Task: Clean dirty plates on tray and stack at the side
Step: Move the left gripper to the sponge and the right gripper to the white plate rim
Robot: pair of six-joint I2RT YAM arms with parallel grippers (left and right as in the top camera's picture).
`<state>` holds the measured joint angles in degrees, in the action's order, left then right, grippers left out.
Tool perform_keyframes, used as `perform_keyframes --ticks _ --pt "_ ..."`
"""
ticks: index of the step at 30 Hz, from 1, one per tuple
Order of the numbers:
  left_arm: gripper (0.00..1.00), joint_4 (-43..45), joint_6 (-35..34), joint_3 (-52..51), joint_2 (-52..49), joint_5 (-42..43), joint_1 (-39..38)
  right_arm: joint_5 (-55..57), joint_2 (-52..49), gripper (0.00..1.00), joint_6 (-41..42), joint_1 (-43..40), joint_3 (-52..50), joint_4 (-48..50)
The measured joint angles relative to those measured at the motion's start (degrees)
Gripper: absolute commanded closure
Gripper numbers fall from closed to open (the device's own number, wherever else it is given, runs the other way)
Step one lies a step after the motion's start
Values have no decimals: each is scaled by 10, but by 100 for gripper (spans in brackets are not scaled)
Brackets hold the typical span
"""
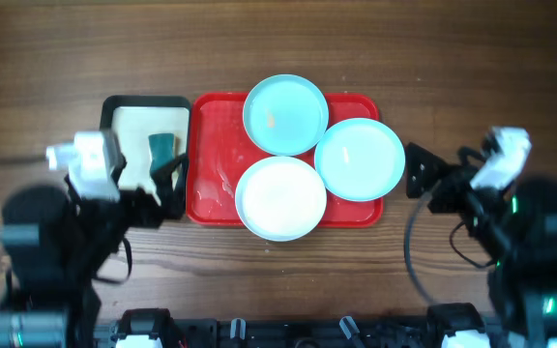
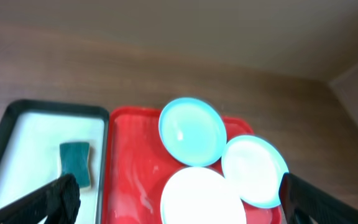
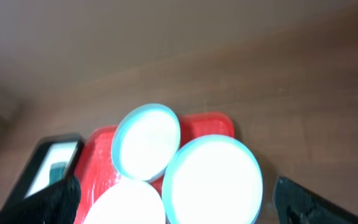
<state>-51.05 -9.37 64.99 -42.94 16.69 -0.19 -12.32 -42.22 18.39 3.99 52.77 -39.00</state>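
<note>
Left hand (image 1: 170,182), right hand (image 1: 420,174): fingers apart, empty. Three plates (image 1: 280,198) overlap on red tray (image 1: 211,188), rims overhanging. Advice: left picks sponge (image 1: 162,146) squarely; right steadies plate rim during wiping.

The brown wooden table (image 1: 278,39) bears 2 trays, one just beside the other. The black-rimmed cream tray (image 1: 143,101) lies partly under the left gripper (image 1: 170,184). The red tray (image 1: 216,164) lies between that gripper and the right gripper (image 1: 416,172).
</note>
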Motion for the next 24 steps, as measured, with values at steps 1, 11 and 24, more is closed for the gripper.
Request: perform_keyframes --ticks 1,11,24 --pt "0 -27 0 29 -40 3 0 -7 -50 0 -6 0 46 -53" --pt "10 -104 -1 50 -218 15 0 -144 -332 56 -37 13 168 -174" --pt "19 -113 -33 51 -348 -103 0 -30 -466 63 10 209 135 -189"
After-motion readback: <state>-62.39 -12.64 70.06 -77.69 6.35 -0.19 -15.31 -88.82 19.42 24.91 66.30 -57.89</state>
